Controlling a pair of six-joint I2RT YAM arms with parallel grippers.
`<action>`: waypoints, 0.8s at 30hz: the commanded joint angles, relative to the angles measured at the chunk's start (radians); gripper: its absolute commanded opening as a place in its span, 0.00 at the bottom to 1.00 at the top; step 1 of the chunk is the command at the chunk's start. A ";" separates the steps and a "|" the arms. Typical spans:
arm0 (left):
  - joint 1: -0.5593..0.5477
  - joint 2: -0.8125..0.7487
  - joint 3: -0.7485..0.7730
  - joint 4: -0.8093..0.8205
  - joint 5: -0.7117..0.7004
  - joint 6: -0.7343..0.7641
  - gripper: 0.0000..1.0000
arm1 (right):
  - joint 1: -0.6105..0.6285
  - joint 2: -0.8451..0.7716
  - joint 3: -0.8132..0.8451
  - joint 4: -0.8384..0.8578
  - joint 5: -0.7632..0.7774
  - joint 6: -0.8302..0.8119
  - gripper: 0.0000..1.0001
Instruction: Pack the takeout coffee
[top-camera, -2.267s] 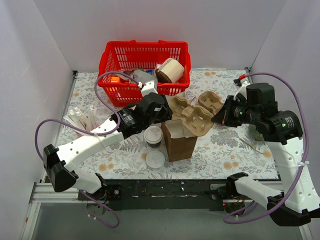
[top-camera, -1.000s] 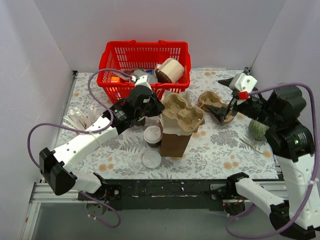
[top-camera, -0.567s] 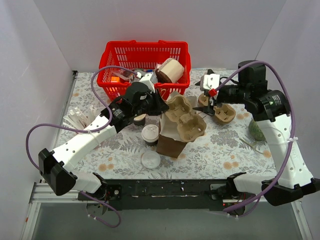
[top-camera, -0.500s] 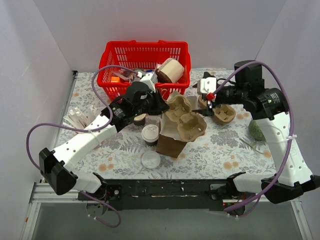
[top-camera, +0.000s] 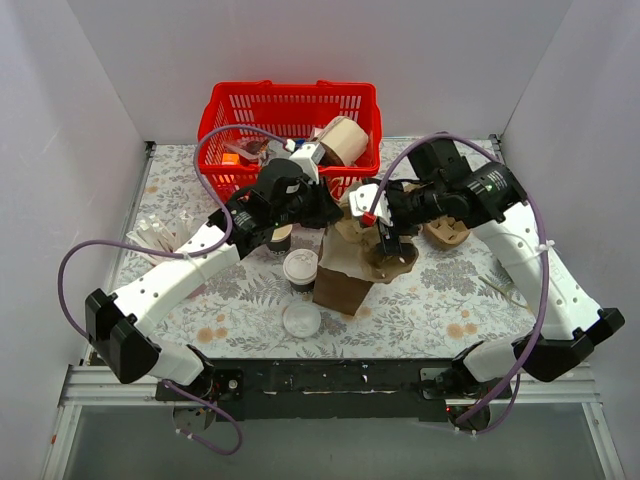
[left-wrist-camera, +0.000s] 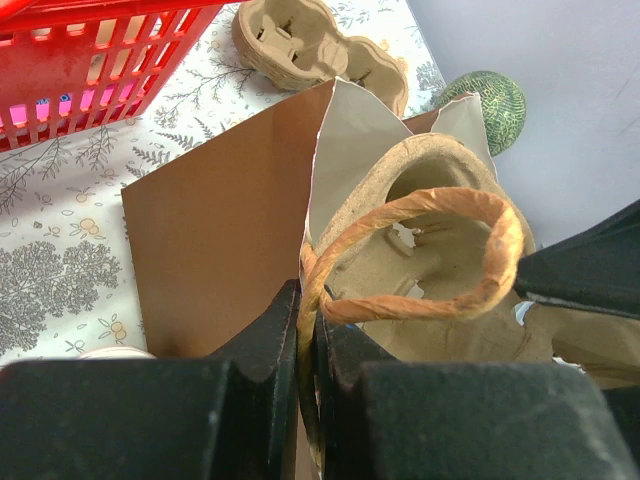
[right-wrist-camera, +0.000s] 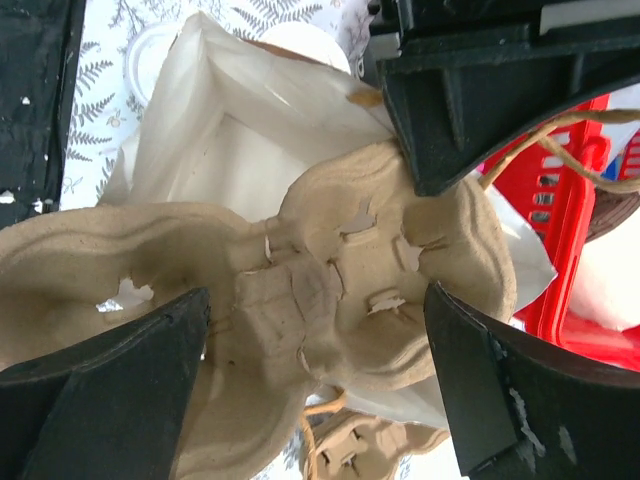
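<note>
Floral-cloth table (top-camera: 235, 300), red basket (top-camera: 255, 118) at the far edge. Brown paper bag (top-camera: 338, 292) stands mid-table, mouth open and white inside. A pulp cup carrier (right-wrist-camera: 330, 280) sits across the bag mouth, partly sunk in. A second carrier (top-camera: 447, 232) lies on the cloth to the right, with a green rounded thing (left-wrist-camera: 487, 98) beyond it (can't tell what it is).

Left gripper (left-wrist-camera: 307, 312) is clamped tight on the bag's top edge, right at the root of the twisted paper handle (left-wrist-camera: 480, 210). The handle loops up over the carrier.

Right gripper (right-wrist-camera: 315, 300) comes in from the other side with its jaws spread as wide as they go. One finger (right-wrist-camera: 100, 390) is over each cup hollow of the carrier. Can't tell if they touch it, and nothing is gripped.

The takeout coffee (top-camera: 301, 268) is upright on the cloth with its white lid on, just beside the bag's left wall. It is outside the bag and neither gripper holds it. A lidless dark cup (top-camera: 281, 238) stands just behind it, partly under the left arm. A loose white lid (top-camera: 303, 319) lies flat in front, near the table's near edge.
</note>
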 joint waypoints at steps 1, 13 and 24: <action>0.000 0.004 0.050 -0.001 0.027 0.060 0.00 | 0.010 -0.037 0.002 -0.043 0.104 0.024 0.95; 0.000 0.024 0.081 0.019 0.085 0.115 0.00 | 0.025 0.012 0.008 -0.066 0.066 0.015 0.84; 0.000 0.021 0.082 0.031 0.079 0.134 0.00 | 0.034 0.047 0.008 -0.064 0.123 0.081 0.72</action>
